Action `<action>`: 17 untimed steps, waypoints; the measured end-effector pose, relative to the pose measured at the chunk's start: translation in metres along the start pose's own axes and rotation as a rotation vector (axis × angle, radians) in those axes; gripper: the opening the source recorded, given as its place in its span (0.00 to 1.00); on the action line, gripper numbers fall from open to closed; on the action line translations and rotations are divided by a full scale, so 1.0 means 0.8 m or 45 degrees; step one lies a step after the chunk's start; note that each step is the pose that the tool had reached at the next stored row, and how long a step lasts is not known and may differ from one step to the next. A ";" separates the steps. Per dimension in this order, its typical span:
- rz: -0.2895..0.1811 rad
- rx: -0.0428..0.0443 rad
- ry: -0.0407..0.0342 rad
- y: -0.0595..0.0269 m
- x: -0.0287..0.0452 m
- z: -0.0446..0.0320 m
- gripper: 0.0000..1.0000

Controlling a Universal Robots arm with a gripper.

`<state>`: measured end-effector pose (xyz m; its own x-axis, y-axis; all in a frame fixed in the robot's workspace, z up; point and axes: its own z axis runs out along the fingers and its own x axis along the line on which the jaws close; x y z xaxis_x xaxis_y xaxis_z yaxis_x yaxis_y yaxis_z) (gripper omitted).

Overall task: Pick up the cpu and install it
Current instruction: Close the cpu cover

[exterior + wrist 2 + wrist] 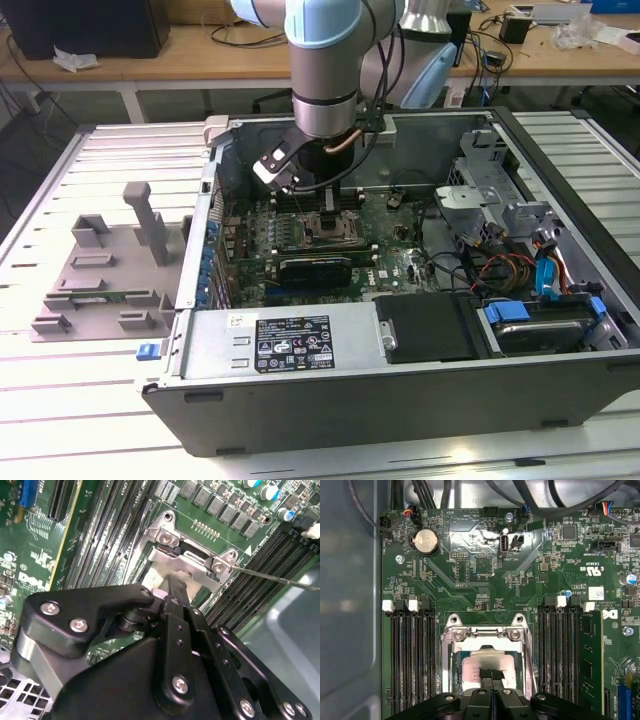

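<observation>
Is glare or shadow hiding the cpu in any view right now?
First wrist view: glare hits the motherboard beyond the socket; the cpu reads clearly. Second wrist view: the gripper blocks most of it. Exterior view: the arm shades the socket.

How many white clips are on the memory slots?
4, first wrist view: two white clips on one side of the CPU socket, two on the other; more may be hidden.

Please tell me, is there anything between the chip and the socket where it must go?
Nothing visible stands in the way. In the first wrist view the hand is at the chip, which lies inside the socket's metal frame on the board. Whether it is fully seated cannot be told.
</observation>
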<state>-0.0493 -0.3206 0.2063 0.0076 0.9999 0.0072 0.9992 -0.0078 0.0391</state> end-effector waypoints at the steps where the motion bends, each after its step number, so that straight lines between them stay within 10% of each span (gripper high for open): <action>1: 0.000 0.000 -0.0005 0.003 -0.0001 0.0007 0.11; 17: -0.060 0.006 0.0011 0.012 0.0003 -0.0088 0.11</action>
<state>-0.0397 -0.3205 0.2137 -0.0398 0.9992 0.0063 0.9986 0.0396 0.0348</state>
